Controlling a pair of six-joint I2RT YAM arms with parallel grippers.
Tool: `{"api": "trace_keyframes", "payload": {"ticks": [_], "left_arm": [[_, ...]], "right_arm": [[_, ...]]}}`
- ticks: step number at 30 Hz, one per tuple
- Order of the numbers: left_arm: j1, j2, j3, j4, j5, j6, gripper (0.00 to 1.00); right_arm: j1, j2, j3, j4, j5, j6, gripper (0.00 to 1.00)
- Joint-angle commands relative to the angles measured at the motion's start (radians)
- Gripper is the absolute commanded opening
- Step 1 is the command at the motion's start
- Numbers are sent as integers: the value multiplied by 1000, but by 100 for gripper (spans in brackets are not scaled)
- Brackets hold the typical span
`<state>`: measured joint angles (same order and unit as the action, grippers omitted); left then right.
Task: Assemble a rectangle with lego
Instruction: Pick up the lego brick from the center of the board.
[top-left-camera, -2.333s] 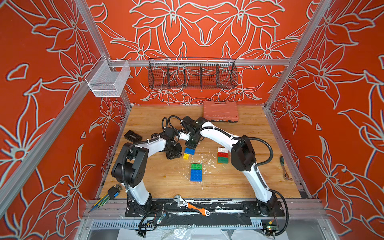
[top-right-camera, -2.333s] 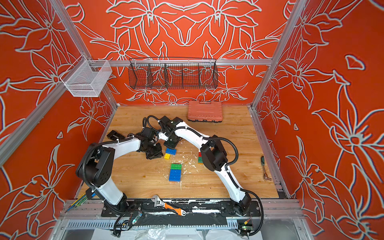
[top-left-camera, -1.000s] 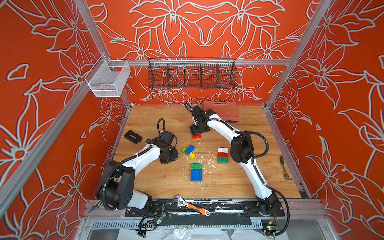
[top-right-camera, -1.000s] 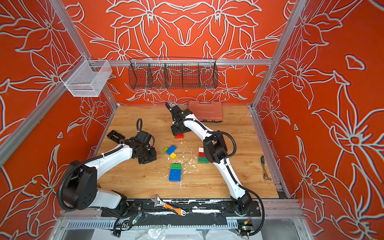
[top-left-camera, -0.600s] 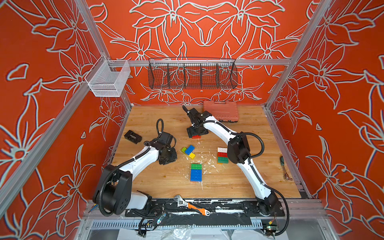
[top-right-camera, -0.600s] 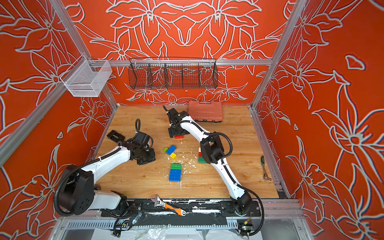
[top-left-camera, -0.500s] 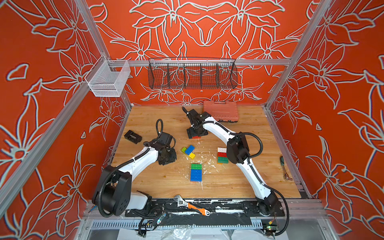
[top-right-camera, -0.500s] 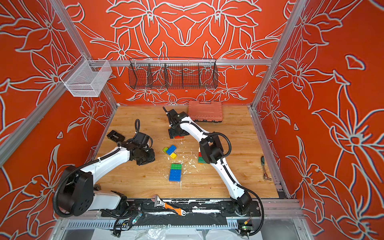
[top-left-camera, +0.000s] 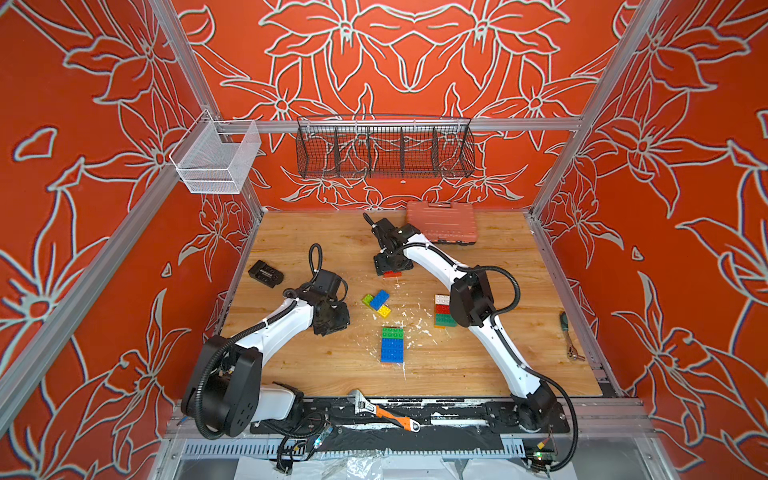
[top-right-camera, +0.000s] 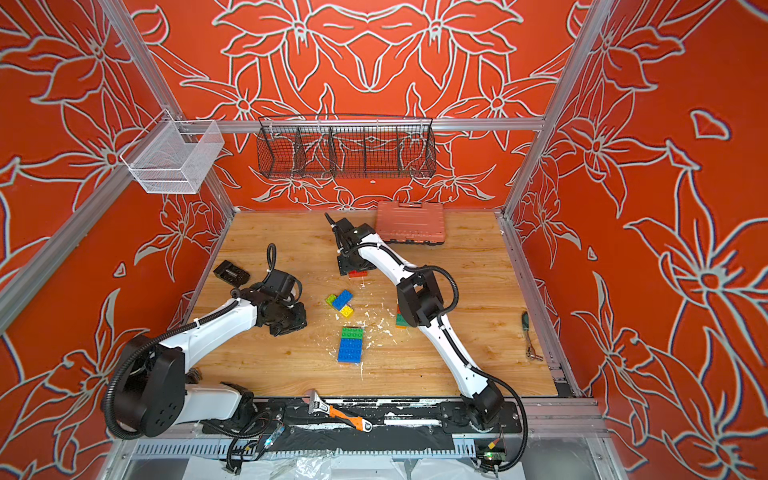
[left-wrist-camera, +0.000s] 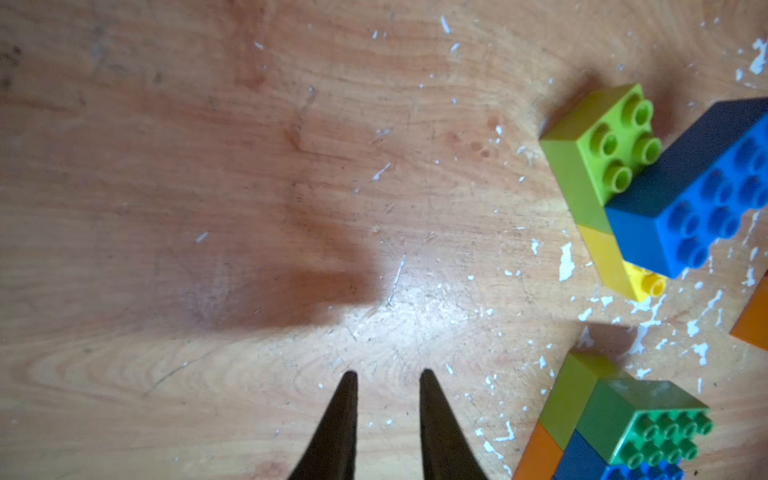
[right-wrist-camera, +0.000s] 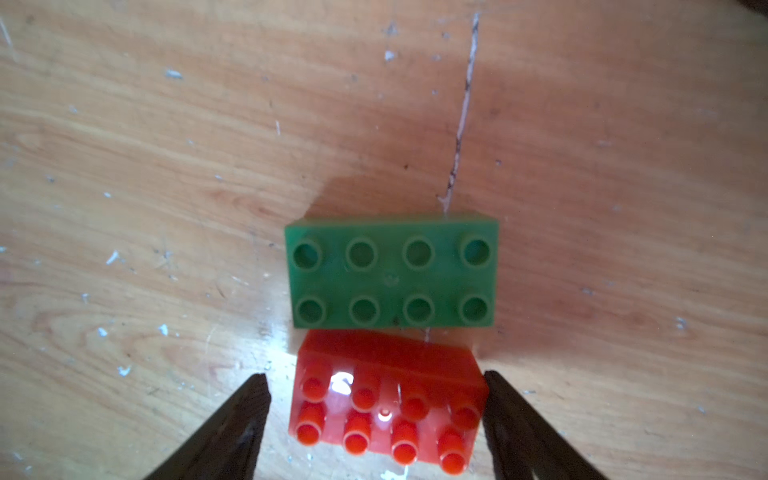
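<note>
One red brick (right-wrist-camera: 386, 411) inside wide-spread right gripper (right-wrist-camera: 374, 375), ungripped, one green brick (right-wrist-camera: 392, 272) just past its tips, bare wood beyond, left gripper (left-wrist-camera: 387, 372) barely parted, empty, three-brick cluster (left-wrist-camera: 685, 195) beside it

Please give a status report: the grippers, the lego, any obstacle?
Right gripper open, fingers either side of red brick. Left gripper narrowly open, empty. Green brick close beside red brick.
</note>
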<state>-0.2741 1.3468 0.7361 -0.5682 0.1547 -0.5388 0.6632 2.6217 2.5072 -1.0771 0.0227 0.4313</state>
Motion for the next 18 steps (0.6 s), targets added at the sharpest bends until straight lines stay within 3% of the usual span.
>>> {"api": "trace_keyframes", "payload": {"ticks": [1,8,14,18], "left_arm": [[7,-5,-7,5,3,9,25],[13,-13,-9,2,6,13,26],[15,-31,-12,-8,5,1,26],[15,-49,-10,-16,2,-14,26]], "right_arm": [[7,29,29,-52,35,18,79],[8,31,30,-69,60,1,74],[9,-16,0,-67,97,-60,58],[9,-104,-80,-14,92,-174,49]]}}
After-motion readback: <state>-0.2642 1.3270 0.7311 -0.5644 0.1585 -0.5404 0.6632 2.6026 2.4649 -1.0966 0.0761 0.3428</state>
